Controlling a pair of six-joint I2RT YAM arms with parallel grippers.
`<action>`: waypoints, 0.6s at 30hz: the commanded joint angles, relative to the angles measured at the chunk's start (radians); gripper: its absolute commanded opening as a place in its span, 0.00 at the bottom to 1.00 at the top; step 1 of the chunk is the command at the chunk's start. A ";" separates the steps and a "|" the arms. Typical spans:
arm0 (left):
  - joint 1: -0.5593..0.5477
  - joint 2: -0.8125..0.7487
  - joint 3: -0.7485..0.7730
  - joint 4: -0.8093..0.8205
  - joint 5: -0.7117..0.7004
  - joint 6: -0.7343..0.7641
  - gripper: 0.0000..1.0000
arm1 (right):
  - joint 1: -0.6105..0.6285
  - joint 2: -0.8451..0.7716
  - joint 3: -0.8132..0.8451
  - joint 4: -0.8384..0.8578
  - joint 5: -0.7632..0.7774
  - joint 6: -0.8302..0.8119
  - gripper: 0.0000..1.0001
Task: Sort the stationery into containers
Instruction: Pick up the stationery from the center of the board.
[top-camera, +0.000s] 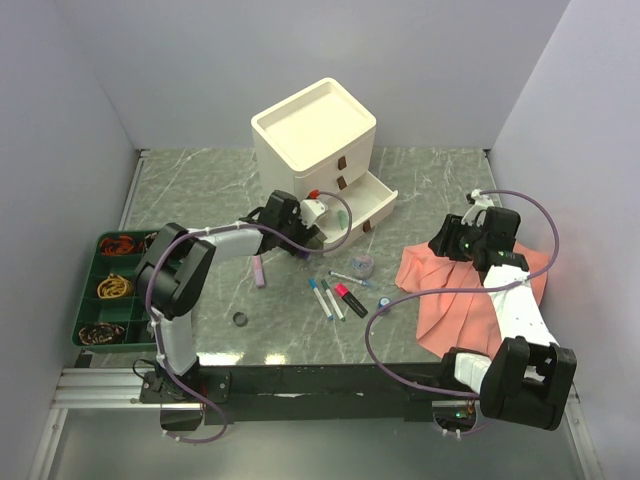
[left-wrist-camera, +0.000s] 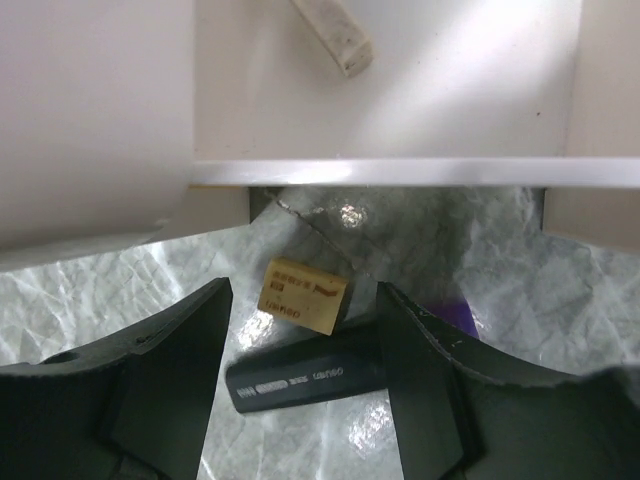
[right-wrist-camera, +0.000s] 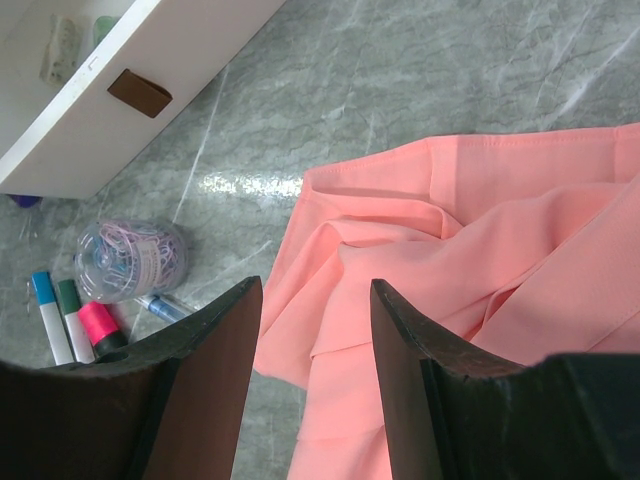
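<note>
My left gripper (top-camera: 303, 238) hovers open in front of the cream-white drawer box (top-camera: 315, 135), just below a pulled-out drawer (left-wrist-camera: 400, 172). Between its fingers, on the table, lie a yellow eraser (left-wrist-camera: 300, 296) and a dark marker (left-wrist-camera: 305, 380), neither gripped. A white eraser (left-wrist-camera: 333, 36) lies in that drawer. My right gripper (right-wrist-camera: 316, 285) stands open over the salmon-pink cloth (right-wrist-camera: 450, 250), holding nothing. Blue-capped pens (top-camera: 322, 297), a red-and-black marker (top-camera: 350, 299), a clear round case (top-camera: 363, 265), a blue-capped vial (top-camera: 384, 301), a lilac highlighter (top-camera: 260, 271) and a dark disc (top-camera: 240, 320) lie on the table.
The same drawer (top-camera: 368, 200), with a brown tab (right-wrist-camera: 140, 92), stands pulled out on the box's right. A green compartment tray (top-camera: 85, 300) with small items sits at the far left. Grey walls close in the marble table (top-camera: 200, 185) on three sides.
</note>
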 joint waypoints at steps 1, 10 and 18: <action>-0.009 0.023 0.052 -0.020 -0.042 0.011 0.64 | -0.008 -0.007 0.016 0.027 0.009 -0.008 0.55; -0.006 0.016 0.049 -0.097 0.004 0.029 0.47 | -0.008 -0.007 0.009 0.035 0.005 -0.003 0.55; -0.009 -0.058 -0.002 -0.126 0.104 0.017 0.27 | -0.008 0.013 0.027 0.042 -0.003 0.000 0.55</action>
